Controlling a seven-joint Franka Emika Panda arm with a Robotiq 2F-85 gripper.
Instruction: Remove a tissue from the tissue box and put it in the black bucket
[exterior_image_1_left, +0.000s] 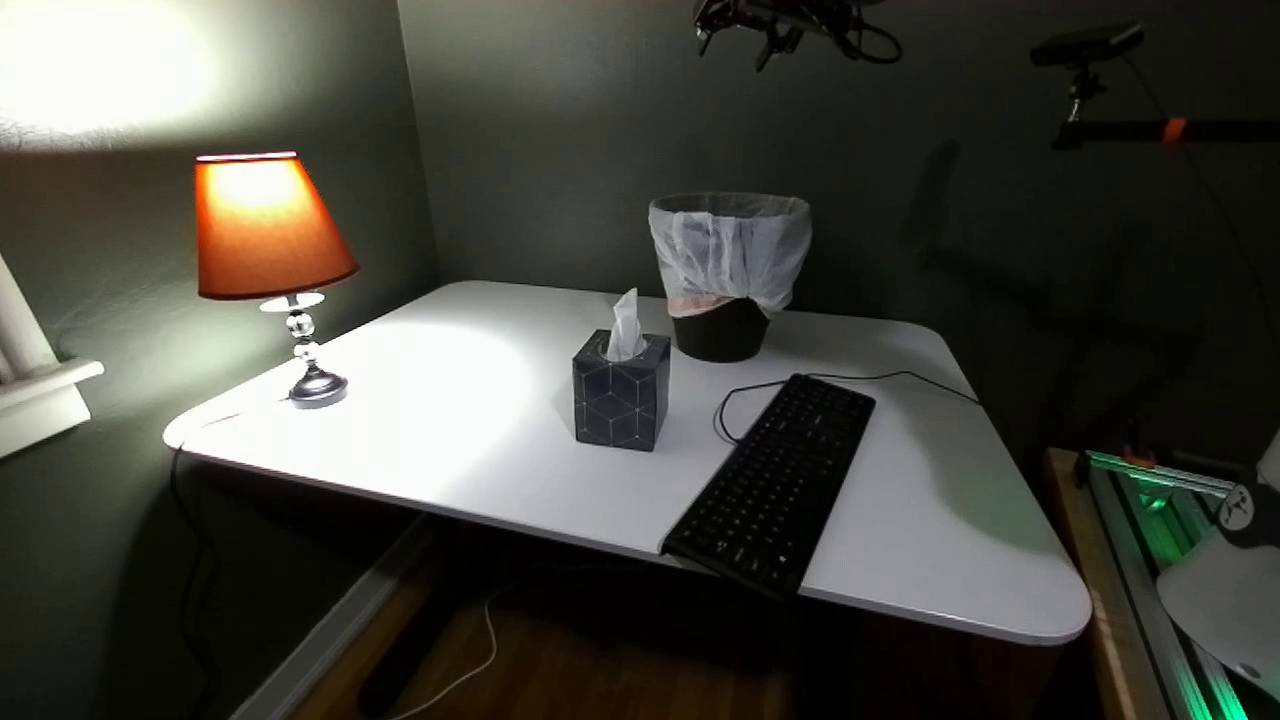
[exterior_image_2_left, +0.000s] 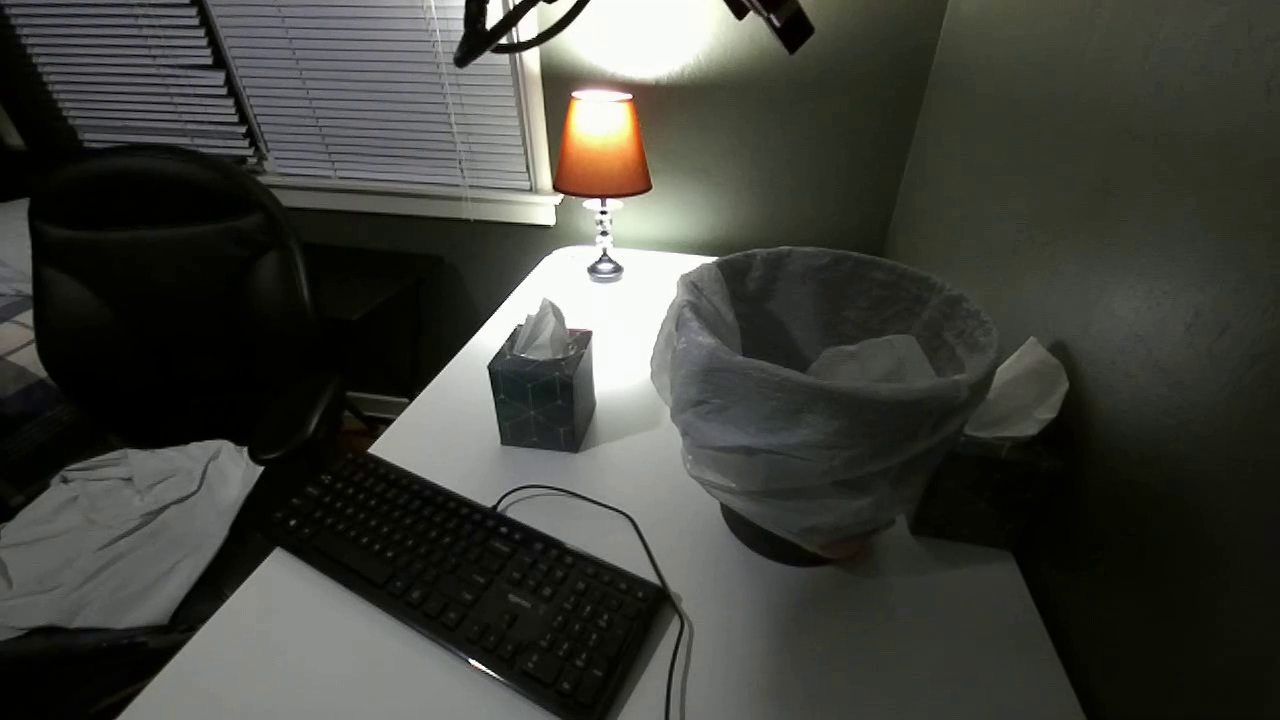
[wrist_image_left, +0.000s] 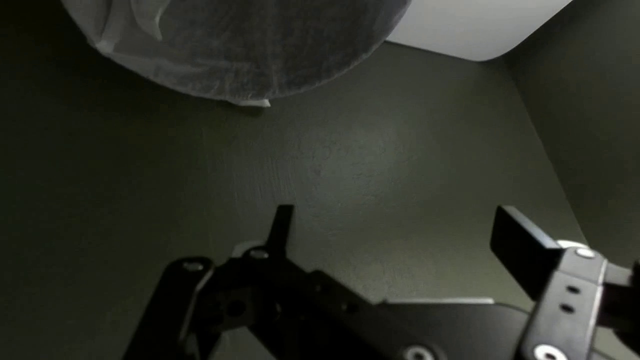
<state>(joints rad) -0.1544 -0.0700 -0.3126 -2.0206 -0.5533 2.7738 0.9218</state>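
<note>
The dark blue-grey tissue box (exterior_image_1_left: 612, 405) stands upright on the white table in both exterior views (exterior_image_2_left: 540, 405). A white tissue (exterior_image_1_left: 627, 328) sticks up from its top opening (exterior_image_2_left: 544, 330). The black bucket (exterior_image_1_left: 722, 335) stands behind it, lined with a translucent white bag (exterior_image_2_left: 810, 430). A crumpled white sheet (exterior_image_2_left: 878, 360) shows inside the bucket. The bucket's lined rim fills the top of the wrist view (wrist_image_left: 275, 75). My gripper (exterior_image_1_left: 732, 55) is high above the table, over the bucket's area. In the wrist view its fingers (wrist_image_left: 395, 212) are spread apart with nothing between them.
A second dark box (exterior_image_2_left: 980, 490) with a white tissue (exterior_image_2_left: 1022, 392) stands by the wall beside the bucket. A black keyboard (exterior_image_1_left: 780, 470) with a cable lies in front. An orange-shaded lamp (exterior_image_1_left: 265, 230) stands at the table's far end. A black chair (exterior_image_2_left: 165, 300) stands beside the table.
</note>
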